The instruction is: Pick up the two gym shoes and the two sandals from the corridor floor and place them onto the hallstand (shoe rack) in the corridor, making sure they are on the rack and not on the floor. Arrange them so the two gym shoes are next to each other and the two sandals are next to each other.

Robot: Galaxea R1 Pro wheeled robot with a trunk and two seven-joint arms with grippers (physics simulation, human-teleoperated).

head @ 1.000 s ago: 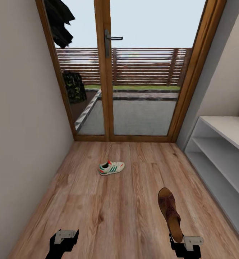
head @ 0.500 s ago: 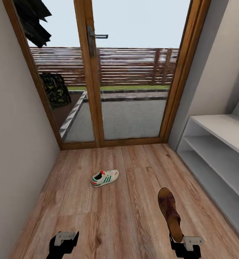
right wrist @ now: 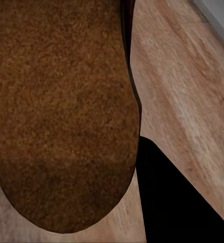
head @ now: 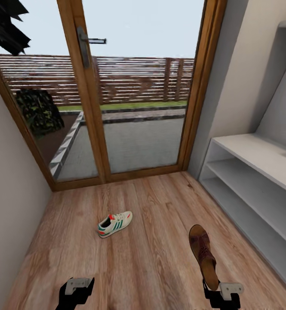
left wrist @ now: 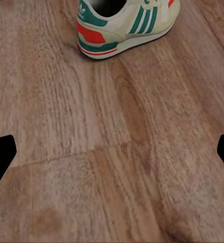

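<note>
Clamping the brown sandal (head: 203,254) at its heel end, the right gripper (head: 222,295) carries it above the corridor floor (head: 151,258); it looks light and fairly stiff, though liable to swing. The left gripper (head: 76,289) is spread and empty, one gym shoe (head: 114,223) lying ahead, best pinched across its padded collar. Beside them, the hallstand (head: 254,172) shows bare shelves.

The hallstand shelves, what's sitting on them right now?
The hallstand shelves in view look bare. Its far end runs out of frame. The sandal is in the right gripper.
</note>
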